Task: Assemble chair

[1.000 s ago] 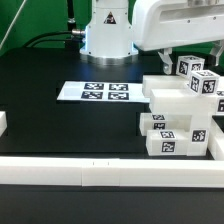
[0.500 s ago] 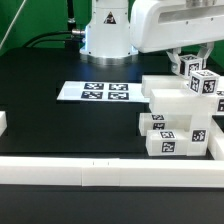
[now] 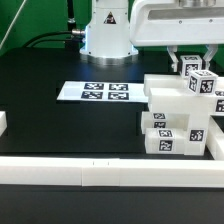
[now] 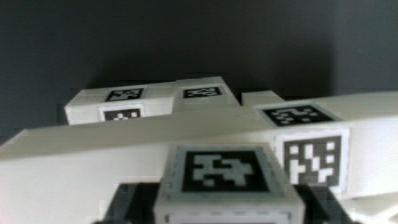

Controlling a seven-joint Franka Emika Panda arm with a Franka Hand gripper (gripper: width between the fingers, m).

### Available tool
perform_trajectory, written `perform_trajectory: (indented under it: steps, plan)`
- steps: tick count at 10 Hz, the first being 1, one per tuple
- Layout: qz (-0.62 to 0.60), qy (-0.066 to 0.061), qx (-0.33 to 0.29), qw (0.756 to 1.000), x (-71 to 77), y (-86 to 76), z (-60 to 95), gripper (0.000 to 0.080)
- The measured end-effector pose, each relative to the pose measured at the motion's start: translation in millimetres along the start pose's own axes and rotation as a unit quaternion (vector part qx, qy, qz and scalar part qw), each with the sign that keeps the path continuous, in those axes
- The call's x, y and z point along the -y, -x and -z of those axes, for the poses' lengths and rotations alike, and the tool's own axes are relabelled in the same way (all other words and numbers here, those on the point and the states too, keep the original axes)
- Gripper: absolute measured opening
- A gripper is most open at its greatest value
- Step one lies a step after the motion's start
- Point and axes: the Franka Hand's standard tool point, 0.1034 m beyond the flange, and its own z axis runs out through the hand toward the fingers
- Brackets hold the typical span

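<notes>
**Pincer clamped on a tagged chair block**

Gripper [image 4: 222, 205] sits closed on a small white cube [image 4: 226, 180], its dark fingers [image 4: 121, 207] pressed to the block's sides at the edge of the wrist view. Only the fingers' inner edges show there; the rest is cut off by the frame. In the exterior view the pincer's fingers show plainly below the arm's white housing [image 3: 175, 25], and they reach down on either side of the topmost tagged cube [image 3: 192, 68], so the grip itself is clear from that side.

The chair [image 3: 180, 115] stands at the exterior view's right as a blocky stack of matte white pieces: a flat slab [image 3: 165, 97] partway up, chunky blocks below it, tagged cubes above. Its far right side runs out of frame. The plastic looks dull and smooth, edges square, each black-and-white tag crisp in the exterior view but soft and blurred in the wrist view.

The wrist view shows the top faces of the pieces: a broad pale slab [image 4: 107, 145] just behind the held cube and another tagged block [image 4: 151, 100] beyond it.

The exterior view alone shows the marker board [image 3: 93, 92] lying flat on the black table [image 3: 60, 125], close to the chair, a long white rail [image 3: 90, 172] along the near edge, and the arm's base [image 3: 108, 35] behind.
</notes>
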Motion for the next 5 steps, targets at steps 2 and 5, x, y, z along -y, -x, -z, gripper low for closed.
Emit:
perform_trajectory:
  steps: [2,5]
  plan:
    - [-0.113,-0.008,-0.009,0.994,2.7,0.0,-0.1,0.0268]
    - [-0.2,-0.014,-0.006,0.98,3.9,0.2,-0.1,0.0268]
